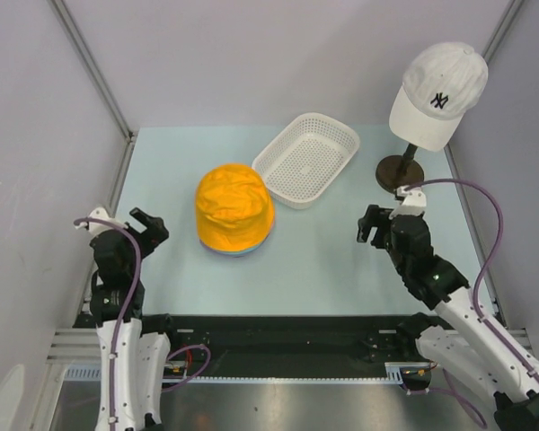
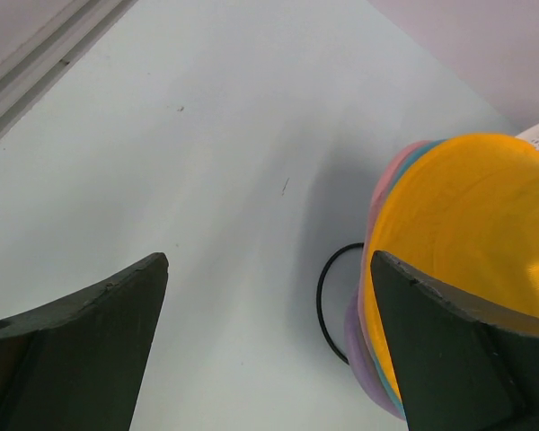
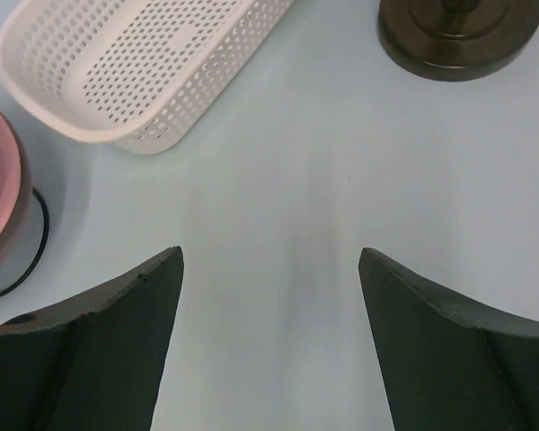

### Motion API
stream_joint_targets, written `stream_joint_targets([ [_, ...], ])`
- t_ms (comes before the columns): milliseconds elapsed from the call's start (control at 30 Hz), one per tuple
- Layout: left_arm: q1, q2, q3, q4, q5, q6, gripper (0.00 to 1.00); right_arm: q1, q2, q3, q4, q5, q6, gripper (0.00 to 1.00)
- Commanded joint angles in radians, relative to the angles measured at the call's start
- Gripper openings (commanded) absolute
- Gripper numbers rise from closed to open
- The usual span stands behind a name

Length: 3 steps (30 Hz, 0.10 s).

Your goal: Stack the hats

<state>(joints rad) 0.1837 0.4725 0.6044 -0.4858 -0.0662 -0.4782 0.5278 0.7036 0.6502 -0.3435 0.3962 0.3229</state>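
Hats stacked centrally, basket just beside, left claw and right claw spread wide, flanking

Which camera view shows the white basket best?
The top external view: the whole basket is visible there, rim and bottom, empty. The right wrist view shows its near wall and some interior, cropped at the top edge. The left wrist view shows only a small piece behind the orange hat.
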Motion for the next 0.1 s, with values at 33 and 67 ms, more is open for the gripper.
stream_joint_targets([
  [33, -0.012, -0.02, -0.011, 0.006, 0.023, 0.029, 1.0, 0.0, -0.039, -0.012, 0.001, 0.113, 0.051, 0.84],
  [67, -0.012, -0.021, -0.008, 0.006, 0.025, 0.026, 1.0, 0.0, -0.042, -0.011, 0.003, 0.119, 0.053, 0.84],
])
